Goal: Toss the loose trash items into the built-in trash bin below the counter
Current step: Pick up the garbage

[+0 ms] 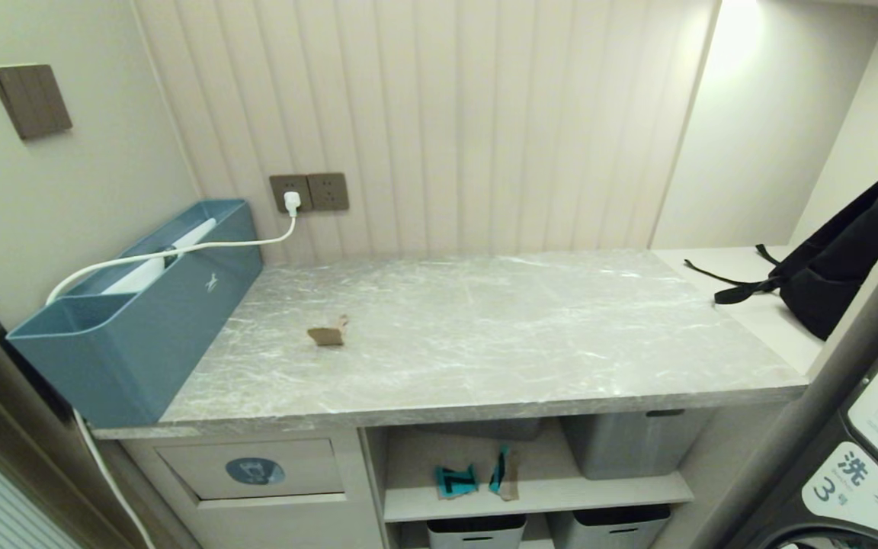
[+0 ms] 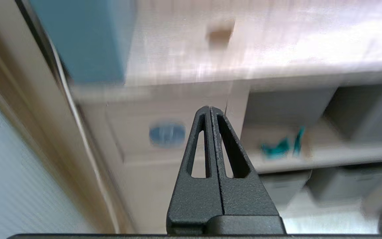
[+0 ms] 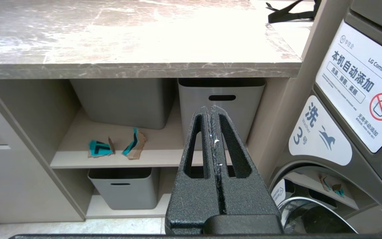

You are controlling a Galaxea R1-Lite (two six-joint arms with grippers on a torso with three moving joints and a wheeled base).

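A plain brown cardboard scrap (image 1: 328,333) lies on the grey marble counter (image 1: 485,335), left of its middle. Two teal-and-black printed scraps (image 1: 456,482) (image 1: 504,473) sit on the open shelf under the counter; the right wrist view shows them as well (image 3: 99,148) (image 3: 134,144). The built-in trash bin's flap (image 1: 252,469) with its round blue sticker is in the beige cabinet front at lower left. My left gripper (image 2: 210,109) is shut and empty, held in the air facing that cabinet front. My right gripper (image 3: 211,109) is shut and empty, facing the shelves. Neither arm shows in the head view.
A blue storage box (image 1: 142,305) with a white cable stands at the counter's left end. A black backpack (image 1: 843,259) leans at the far right. Grey tubs (image 3: 222,106) (image 3: 124,187) fill the shelves. A washing machine (image 3: 353,126) stands to the right.
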